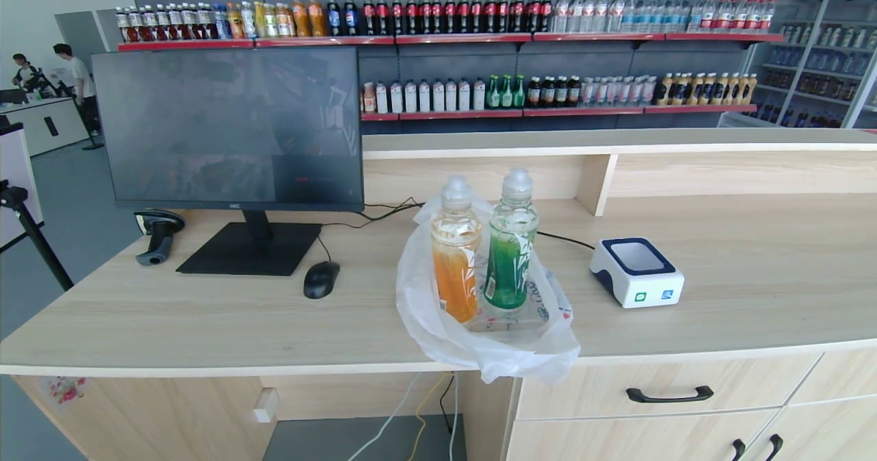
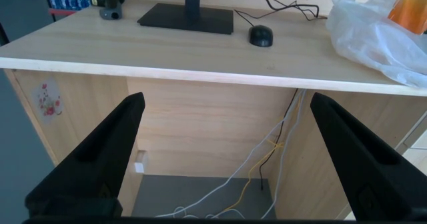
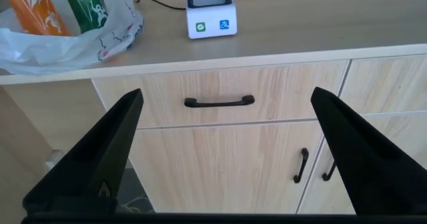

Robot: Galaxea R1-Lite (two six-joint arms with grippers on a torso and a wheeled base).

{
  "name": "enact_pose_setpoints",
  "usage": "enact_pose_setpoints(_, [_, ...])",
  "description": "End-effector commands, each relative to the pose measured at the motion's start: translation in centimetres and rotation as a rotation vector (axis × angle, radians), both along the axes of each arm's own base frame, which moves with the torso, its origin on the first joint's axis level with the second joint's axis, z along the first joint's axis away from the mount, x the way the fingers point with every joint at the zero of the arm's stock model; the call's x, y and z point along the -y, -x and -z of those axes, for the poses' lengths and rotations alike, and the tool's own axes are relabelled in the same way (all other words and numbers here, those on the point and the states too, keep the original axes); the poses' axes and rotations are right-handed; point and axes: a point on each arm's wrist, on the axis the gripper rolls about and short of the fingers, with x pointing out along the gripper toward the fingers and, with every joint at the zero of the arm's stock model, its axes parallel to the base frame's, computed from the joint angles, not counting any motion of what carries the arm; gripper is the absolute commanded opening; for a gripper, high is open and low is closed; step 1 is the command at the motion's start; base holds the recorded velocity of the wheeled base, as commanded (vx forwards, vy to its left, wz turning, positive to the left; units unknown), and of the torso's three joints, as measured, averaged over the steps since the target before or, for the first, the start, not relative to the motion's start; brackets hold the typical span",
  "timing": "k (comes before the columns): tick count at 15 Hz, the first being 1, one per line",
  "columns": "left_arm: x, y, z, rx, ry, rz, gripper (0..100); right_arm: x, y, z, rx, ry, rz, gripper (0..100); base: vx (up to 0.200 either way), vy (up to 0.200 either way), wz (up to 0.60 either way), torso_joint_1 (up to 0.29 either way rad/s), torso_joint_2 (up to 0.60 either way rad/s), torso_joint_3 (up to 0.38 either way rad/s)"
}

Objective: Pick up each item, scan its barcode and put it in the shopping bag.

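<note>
Shopping bag (image 1: 419, 305): thin white plastic, at the middle of the tabletop's (image 1: 205, 324) front edge, its lip hanging over that edge.
Orange bottle (image 1: 455, 269): upright inside the shopping bag, on its left side.
Green bottle (image 1: 510, 255): upright inside the shopping bag, just beside the orange bottle (whether the two touch, I cannot tell).
Barcode scanner (image 1: 636, 271): white box right of the shopping bag, apart from it.
Left hand (image 2: 227, 104): fingers spread wide, empty, below the front edge, facing dangling cables (image 2: 273, 157).
Right hand (image 3: 227, 97): fingers spread wide, empty, below the front edge, facing a drawer (image 3: 280, 91).
Left end: monitor (image 1: 229, 129), mouse (image 1: 320, 279), handheld scanner (image 1: 157, 235).
</note>
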Motion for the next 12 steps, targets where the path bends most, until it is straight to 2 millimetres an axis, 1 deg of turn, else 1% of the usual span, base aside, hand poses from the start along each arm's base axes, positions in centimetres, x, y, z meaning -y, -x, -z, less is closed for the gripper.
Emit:
enact_pose_setpoints(1, [0.00,0.00,0.00,0.001,0.002,-0.001,100,0.00,-0.01,-0.01,-0.001,0.000,0.000,100,0.000,0.000,0.00,0.000,0.00,0.000])
enact_pose_setpoints(8, [0.00,0.00,0.00,0.001,-0.001,0.001,100,0.00,-0.01,-0.01,-0.001,0.002,0.000,100,-0.200,0.000,0.00,0.004,0.00,0.002])
enact_pose_setpoints(12, [0.00,0.00,0.00,0.001,-0.001,-0.001,100,0.00,-0.01,-0.01,-0.001,0.003,0.000,100,0.000,0.000,0.00,0.000,0.00,0.000])
